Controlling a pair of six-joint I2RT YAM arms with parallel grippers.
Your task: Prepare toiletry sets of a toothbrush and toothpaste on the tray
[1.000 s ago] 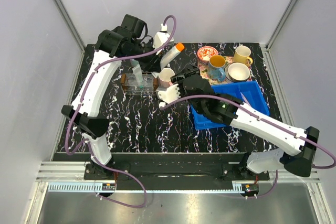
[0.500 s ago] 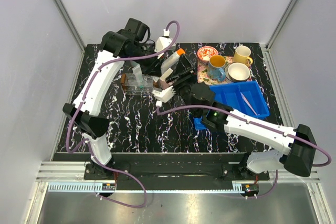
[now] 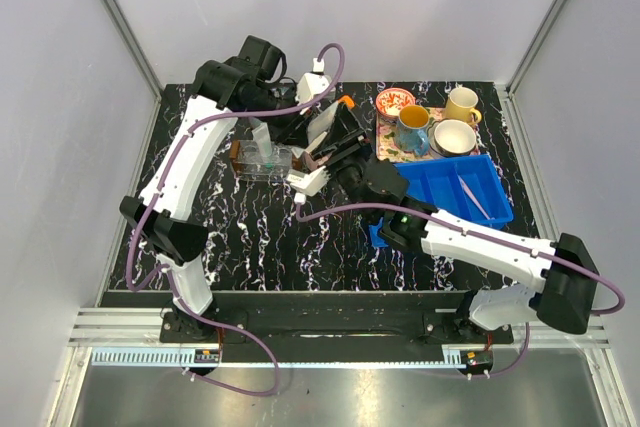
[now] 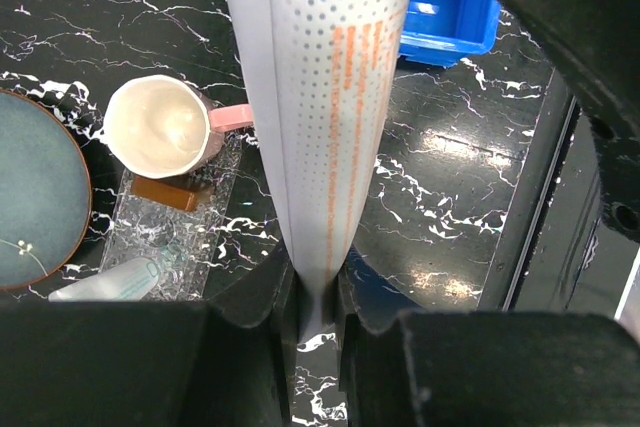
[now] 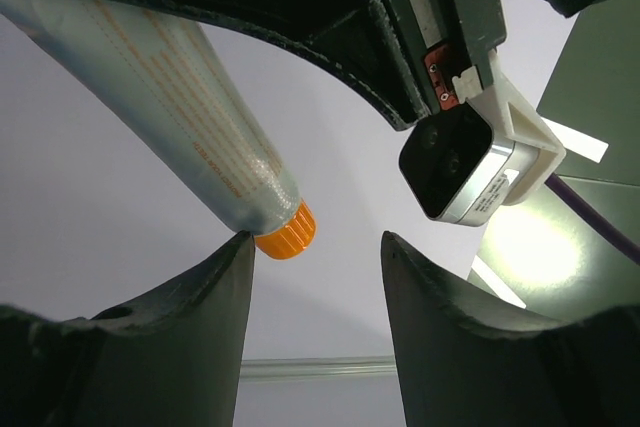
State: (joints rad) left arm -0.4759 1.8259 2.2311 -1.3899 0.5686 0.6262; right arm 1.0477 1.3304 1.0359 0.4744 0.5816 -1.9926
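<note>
Two arms meet mid-air over the desk, which reads as a handover. The left end effector is pinched narrow on the flat crimped tail of the orange-capped toothpaste tube, so the tube juts out free with its cap end offered. The right end effector is tipped upward with its jaws standing apart, one on each side of the orange cap. One finger looks to be touching or nearly touching the cap, but nothing is gripped.

The tube is held up over the pink mug and the clear tray. The teal toothpaste tube already lies in the tray.

The left arm reaches far and high with its wrist bent over. The right arm stretches diagonally across toward it.

The toothbrush lies in the blue bin, well apart from the tray, so I judge no set is complete.
</note>
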